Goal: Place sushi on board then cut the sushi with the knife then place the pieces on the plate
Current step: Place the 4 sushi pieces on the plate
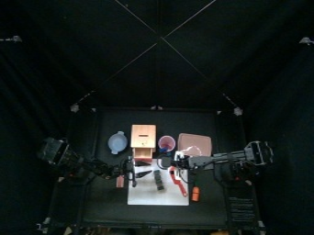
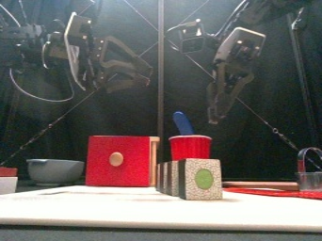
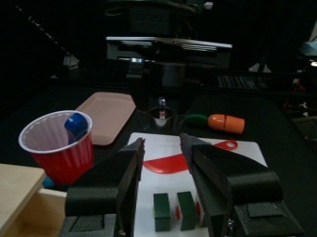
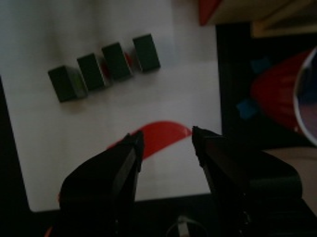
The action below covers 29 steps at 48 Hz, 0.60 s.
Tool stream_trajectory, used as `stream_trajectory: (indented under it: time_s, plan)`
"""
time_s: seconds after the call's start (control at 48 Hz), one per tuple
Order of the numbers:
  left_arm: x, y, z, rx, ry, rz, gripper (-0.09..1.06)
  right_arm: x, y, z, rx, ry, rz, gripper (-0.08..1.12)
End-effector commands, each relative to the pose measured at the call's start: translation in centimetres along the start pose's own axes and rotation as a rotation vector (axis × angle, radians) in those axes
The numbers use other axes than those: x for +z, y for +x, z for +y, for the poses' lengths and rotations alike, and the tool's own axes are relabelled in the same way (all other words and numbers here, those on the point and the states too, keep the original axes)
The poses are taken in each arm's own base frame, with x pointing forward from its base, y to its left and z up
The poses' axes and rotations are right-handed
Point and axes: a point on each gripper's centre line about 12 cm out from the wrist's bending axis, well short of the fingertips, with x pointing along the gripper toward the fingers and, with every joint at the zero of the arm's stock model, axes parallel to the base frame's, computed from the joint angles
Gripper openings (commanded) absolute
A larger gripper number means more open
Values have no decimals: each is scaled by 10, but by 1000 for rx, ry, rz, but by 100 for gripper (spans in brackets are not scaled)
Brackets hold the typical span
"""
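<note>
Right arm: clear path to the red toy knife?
Likely yes: the open right hand hangs over the red toy knife, lying on the white cutting board clear of the dark green sushi blocks.

Left arm [image 1: 73,167] is stretched in from the left and right arm [image 1: 233,161] from the right, both held raised. The left claw [image 3: 161,153] is pointed sideways to the right, jaws spread, nothing gripped. Same deal for the right claw [image 4: 166,139]: jaws parted, empty, parked just beside the other.
</note>
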Motion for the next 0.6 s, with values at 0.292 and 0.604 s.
stream_trajectory:
  time_s: [0.292, 0.604]
  plan:
    - [-6, -32, 29, 81, -23, 15, 76, 46, 61, -1, -17, -38, 30, 81]
    - [-18, -48, 41, 111, -27, 57, 76, 56, 77, 5, -7, -35, 42, 81]
